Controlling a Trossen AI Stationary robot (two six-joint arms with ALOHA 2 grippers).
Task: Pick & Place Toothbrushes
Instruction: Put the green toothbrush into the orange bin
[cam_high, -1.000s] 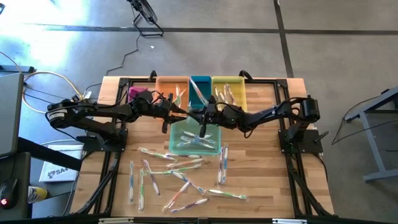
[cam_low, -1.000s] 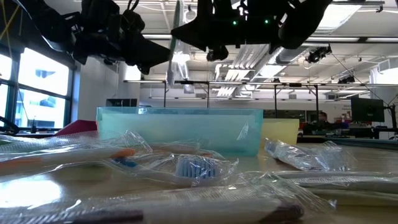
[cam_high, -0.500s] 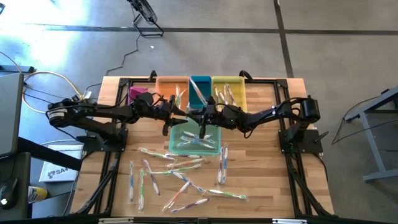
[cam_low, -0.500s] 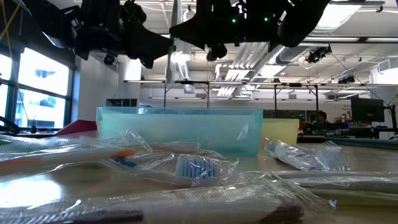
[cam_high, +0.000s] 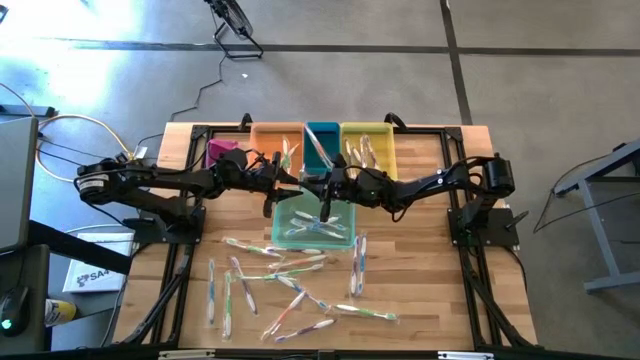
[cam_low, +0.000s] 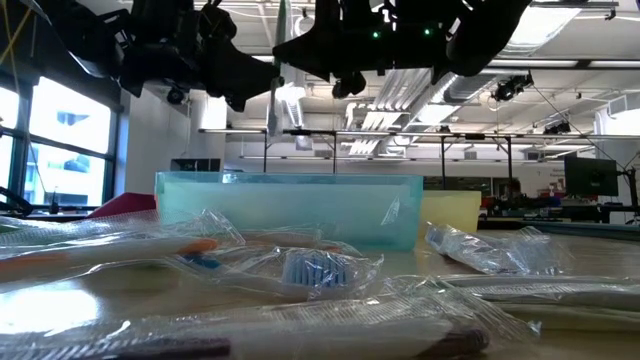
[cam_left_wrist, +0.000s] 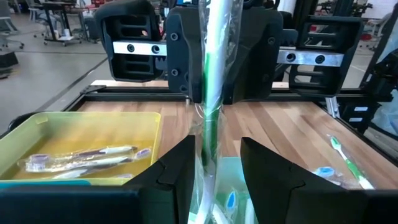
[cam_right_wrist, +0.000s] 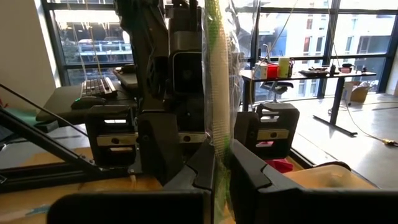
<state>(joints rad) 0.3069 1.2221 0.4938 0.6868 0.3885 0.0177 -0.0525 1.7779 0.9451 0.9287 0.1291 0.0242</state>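
Your right claw (cam_high: 327, 190) clamps one wrapped toothbrush (cam_high: 326, 203), left claw (cam_high: 290, 180) apart; a dozen toothbrushes (cam_high: 290, 285) remain at lower centre.

Orange bin (cam_high: 272, 137), teal bin (cam_high: 322, 138) and yellow bin (cam_high: 370, 136) line the frame's upper middle; pale aqua bin (cam_high: 288, 215) below, green-striped toothbrush (cam_left_wrist: 211, 74), light wood bench (cam_high: 420, 250).

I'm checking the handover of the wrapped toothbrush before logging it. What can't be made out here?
- High view: how the toothbrush sits between the left gripper and right gripper; the arms cover it and it is too small.
- Left wrist view: its bristle end, cut off by the picture's edge.
- Low view: contents of the teal bin, hidden by its wall.
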